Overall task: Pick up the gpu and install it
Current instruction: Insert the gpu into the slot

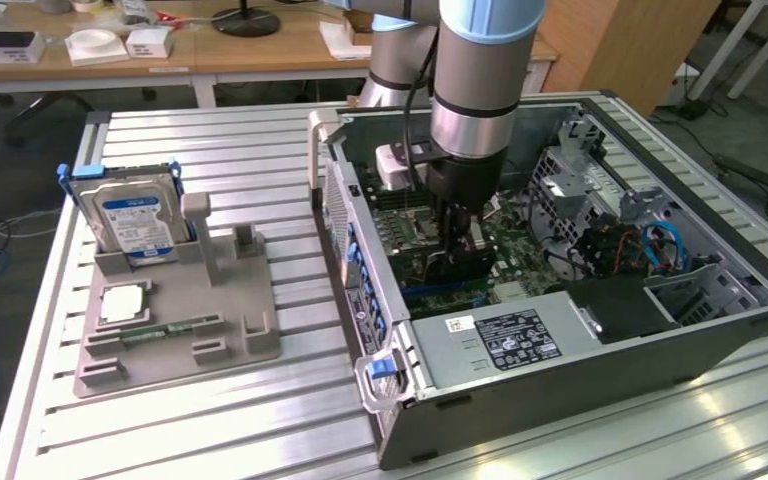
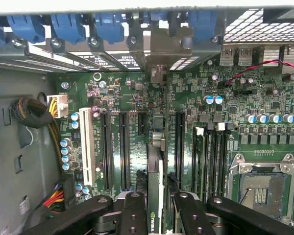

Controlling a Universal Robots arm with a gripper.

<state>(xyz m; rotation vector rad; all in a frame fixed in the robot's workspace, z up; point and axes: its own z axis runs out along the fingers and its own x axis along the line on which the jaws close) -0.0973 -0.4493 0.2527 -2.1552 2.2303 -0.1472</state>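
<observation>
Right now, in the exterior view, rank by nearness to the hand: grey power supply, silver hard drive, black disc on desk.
1. Grey power supply, in the case by the hand.
2. Silver hard drive, exterior view's left.
3. Black disc, far wooden desk.

claw [image 1: 462,255] is down inside the open PC case [image 1: 584,390], over the motherboard [image 1: 404,225], clamped on the dark gpu [image 1: 474,270], which sits edge-on at slot level. power supply [image 1: 498,340] is just camera-side of the claw. Well off to the exterior view's left of it is the grey fixture [image 1: 224,330]: hard drive [image 1: 131,222] upright, memory stick [image 1: 157,330] lying flat.
</observation>
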